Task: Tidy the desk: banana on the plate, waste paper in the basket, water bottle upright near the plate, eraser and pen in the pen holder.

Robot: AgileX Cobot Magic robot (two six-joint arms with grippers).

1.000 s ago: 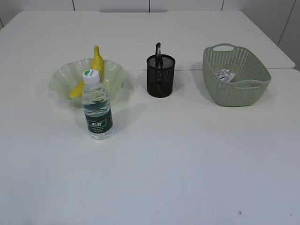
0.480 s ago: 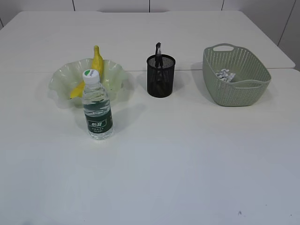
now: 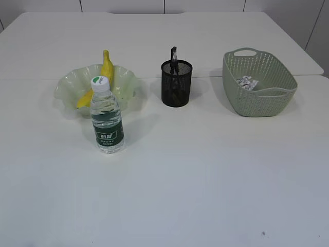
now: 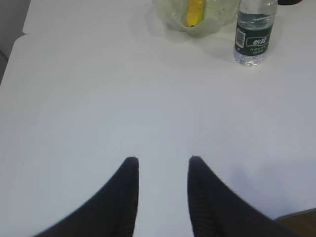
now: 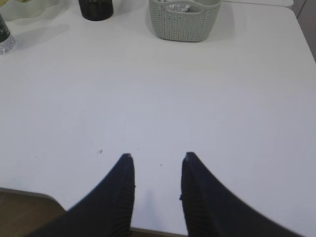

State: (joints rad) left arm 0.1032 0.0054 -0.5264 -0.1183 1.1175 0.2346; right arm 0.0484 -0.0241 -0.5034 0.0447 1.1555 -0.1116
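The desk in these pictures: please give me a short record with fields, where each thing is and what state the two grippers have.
banana: lying in the plate
water bottle: upright, in front of the plate
pen holder: upright at middle, a dark pen sticks out
eraser: not visible
basket: on the right, waste paper inside
left gripper: open, empty, above bare desk
right gripper: open, empty
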